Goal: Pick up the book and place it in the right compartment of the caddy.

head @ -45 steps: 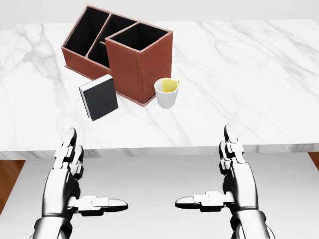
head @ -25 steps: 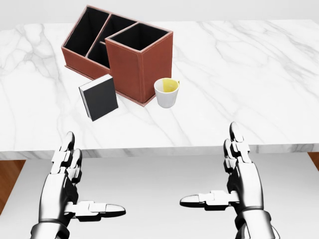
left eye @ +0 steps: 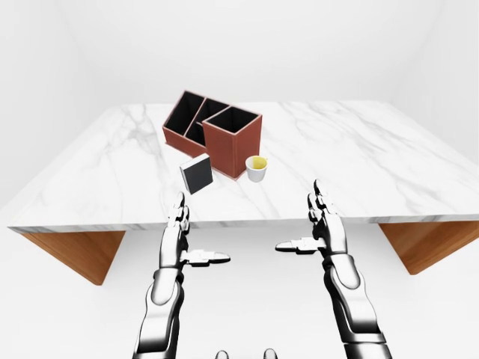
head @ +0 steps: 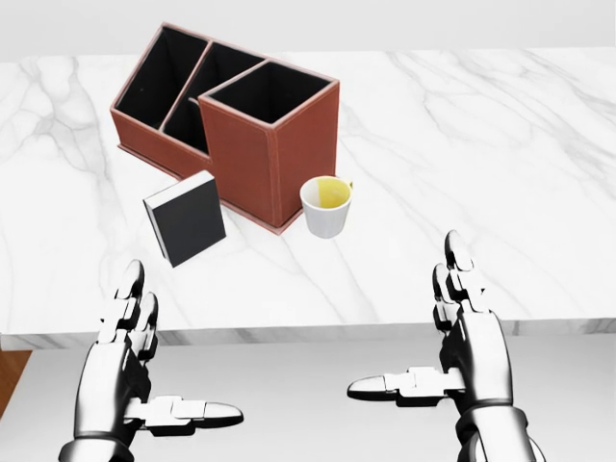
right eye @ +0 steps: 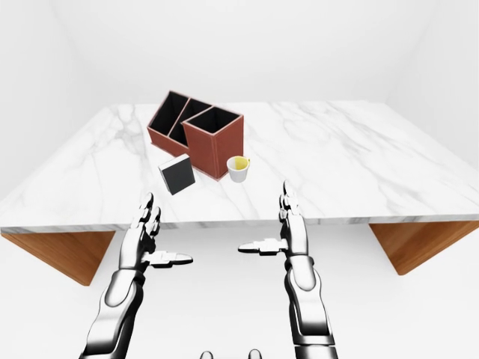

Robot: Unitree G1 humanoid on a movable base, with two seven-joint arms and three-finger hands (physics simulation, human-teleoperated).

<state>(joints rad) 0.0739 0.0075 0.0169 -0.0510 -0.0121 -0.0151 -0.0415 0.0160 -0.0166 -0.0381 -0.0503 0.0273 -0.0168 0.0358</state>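
Four things matter here, biggest first. The worktop (head: 500,144) is a wide marble slab, mostly bare, and both hands hang short of its near edge. The caddy (head: 236,120) sits toward the top left of the head view, a brown box turned at an angle with four open compartments; the big square one nearest the cup looks like the right one, going by the task.

The book (head: 186,218) is a small dark hardback, tilted up and leaning beside the caddy's lower left wall; can't tell if they touch. I'd guess it's stiff and fairly light, with a smooth, maybe slippery cover, so pinching across both covers near the top edge seems safest.

The cup (head: 326,206), white with a yellow inside, stands just beside the caddy's bottom corner, right of the book. It could get knocked if the right hand swings in.

Left hand (head: 125,371) and right hand (head: 467,351) are both empty, fingers out straight, thumbs pointing inward, well apart from the book.
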